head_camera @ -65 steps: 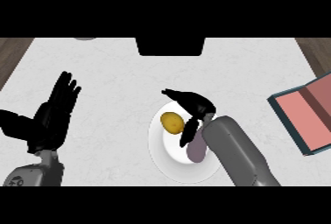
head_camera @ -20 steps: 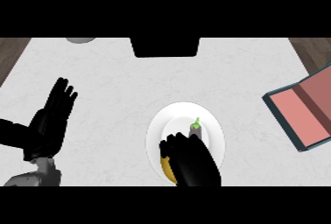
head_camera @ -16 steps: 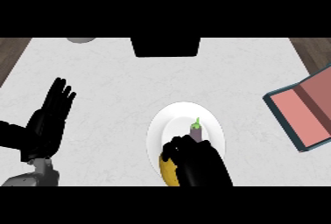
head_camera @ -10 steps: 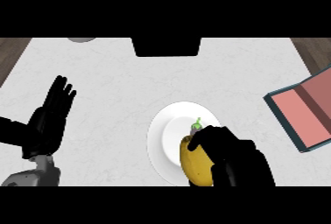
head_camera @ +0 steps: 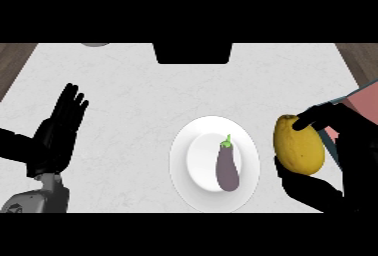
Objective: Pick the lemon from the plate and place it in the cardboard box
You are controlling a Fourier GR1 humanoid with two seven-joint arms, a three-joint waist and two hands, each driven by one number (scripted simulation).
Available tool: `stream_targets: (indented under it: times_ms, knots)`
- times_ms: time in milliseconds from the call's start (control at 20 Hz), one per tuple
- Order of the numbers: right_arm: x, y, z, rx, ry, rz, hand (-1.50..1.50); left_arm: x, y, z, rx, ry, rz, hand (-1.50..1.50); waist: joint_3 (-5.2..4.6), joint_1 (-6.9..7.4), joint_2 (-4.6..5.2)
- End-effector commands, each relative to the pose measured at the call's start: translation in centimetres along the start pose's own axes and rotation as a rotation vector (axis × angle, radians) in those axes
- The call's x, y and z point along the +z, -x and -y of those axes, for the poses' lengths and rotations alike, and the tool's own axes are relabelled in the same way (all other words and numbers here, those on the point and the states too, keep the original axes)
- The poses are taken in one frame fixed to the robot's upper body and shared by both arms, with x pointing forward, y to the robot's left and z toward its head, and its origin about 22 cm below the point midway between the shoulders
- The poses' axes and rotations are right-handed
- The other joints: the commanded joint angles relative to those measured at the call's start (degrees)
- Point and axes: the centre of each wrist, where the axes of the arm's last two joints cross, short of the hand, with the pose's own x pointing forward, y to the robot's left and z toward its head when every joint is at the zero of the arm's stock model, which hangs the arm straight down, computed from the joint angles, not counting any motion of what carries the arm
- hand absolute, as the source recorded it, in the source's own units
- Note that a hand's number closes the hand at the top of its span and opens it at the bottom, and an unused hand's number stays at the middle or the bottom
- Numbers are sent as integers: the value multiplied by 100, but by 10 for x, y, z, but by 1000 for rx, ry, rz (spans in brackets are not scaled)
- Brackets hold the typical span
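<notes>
We see a small purple eggplant (head_camera: 228, 167) with a green stem lying lengthwise, stem end pointing away from us, a little right of the middle of the dish beneath it. Around it spreads a pale, lightly veined marble counter (head_camera: 148, 95), which fills most of the view. At the counter's far edge, a dark rectangular shape (head_camera: 193, 52) juts in from the top; we cannot tell what it is. Left of that, a small grey round object (head_camera: 94, 44) is cut off by the top edge. Brown wooden flooring (head_camera: 15, 60) shows beyond the counter at the upper left corner, and again at the upper right.
</notes>
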Motion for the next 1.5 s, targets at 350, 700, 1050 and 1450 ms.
stream_targets:
  times_ms: [350, 700, 1050, 1450]
  knots:
    - [-63, 95, 3, 164, 91, -123, 150, 10, -4, 16, 2, -3, 9, 0, 4, 27, 4]
    - [-104, 138, -11, 261, 63, -132, 150, 7, -2, 12, -7, 12, 2, 0, 1, 44, 6]
    - [-113, 213, -34, 521, -262, -252, 150, -3, -7, 12, 4, 25, -1, 0, 3, 114, 50]
    - [-127, 267, -51, 316, -245, -259, -150, 4, -2, 6, -5, 17, -1, 0, 9, 105, 27]
